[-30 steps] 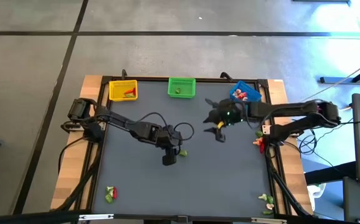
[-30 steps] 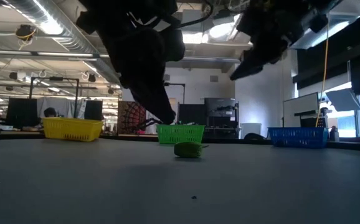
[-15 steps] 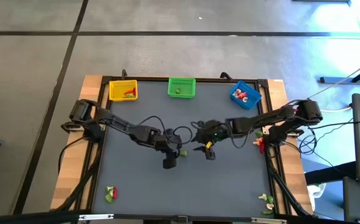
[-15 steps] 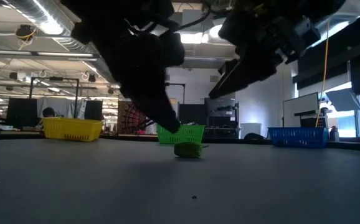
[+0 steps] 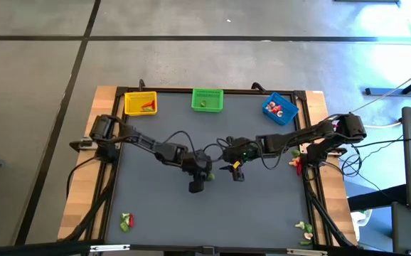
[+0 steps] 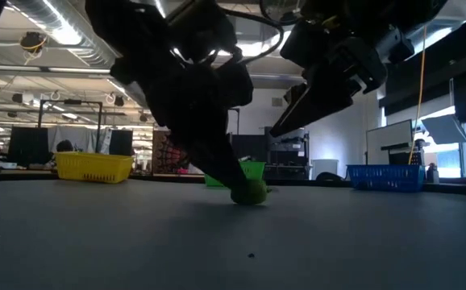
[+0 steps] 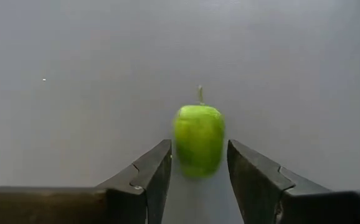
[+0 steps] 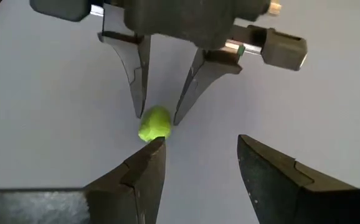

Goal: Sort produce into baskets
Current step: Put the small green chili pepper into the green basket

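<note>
Now the left gripper (image 7: 198, 163) straddles a little green pepper (image 7: 198, 138) at mid-counter.

Down on the counter (image 5: 262, 206), its fingers are parted on either side of the pepper, not yet pinching it, so I'd call it unclenched and empty. Just beside it hovers the right gripper (image 8: 195, 163), also spread apart with nothing in it, its near finger close to the same piece. The pepper looks like a light, stiff plastic toy, smooth and rounded, so I'd guess it could squirt out of a grip; the best hold seems to be across its wide belly, below the thin stem. Across the counter, the green basket (image 5: 207, 100) stands at the far edge between the yellow basket (image 5: 140, 104) and the blue basket (image 5: 279, 108).
</note>
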Robot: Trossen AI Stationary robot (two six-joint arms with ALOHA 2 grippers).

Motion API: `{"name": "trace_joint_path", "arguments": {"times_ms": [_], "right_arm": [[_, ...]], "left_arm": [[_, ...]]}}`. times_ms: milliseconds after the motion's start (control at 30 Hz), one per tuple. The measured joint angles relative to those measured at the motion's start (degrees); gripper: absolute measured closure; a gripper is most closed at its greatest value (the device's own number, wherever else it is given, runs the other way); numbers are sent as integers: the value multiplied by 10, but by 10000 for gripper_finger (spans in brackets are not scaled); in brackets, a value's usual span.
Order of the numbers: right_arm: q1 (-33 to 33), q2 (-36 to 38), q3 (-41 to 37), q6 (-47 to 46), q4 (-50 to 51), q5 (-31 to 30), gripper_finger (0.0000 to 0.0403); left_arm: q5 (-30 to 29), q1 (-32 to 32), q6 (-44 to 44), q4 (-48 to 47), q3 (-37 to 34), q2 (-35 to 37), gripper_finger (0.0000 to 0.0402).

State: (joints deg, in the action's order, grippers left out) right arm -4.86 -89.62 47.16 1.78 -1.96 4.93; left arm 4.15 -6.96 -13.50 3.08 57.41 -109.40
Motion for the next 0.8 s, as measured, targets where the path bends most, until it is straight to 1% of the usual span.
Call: {"name": "trace_joint_path", "arguments": {"times_ms": [167, 433, 600, 667, 800], "right_arm": [[0, 0, 0, 0, 0, 0, 205], [0, 0, 0, 2, 1, -4, 205], [0, 0, 0, 2, 1, -4, 205], [0, 0, 0, 2, 1, -4, 205], [0, 0, 0, 1, 1, -1, 205]], "left_arm": [[5, 9, 13, 2, 0, 0, 282], [8, 11, 25, 5, 0, 0, 355], [10, 12, 45, 11, 0, 1, 392], [11, 14, 46, 11, 0, 1, 399], [10, 15, 45, 10, 0, 1, 400]]}}
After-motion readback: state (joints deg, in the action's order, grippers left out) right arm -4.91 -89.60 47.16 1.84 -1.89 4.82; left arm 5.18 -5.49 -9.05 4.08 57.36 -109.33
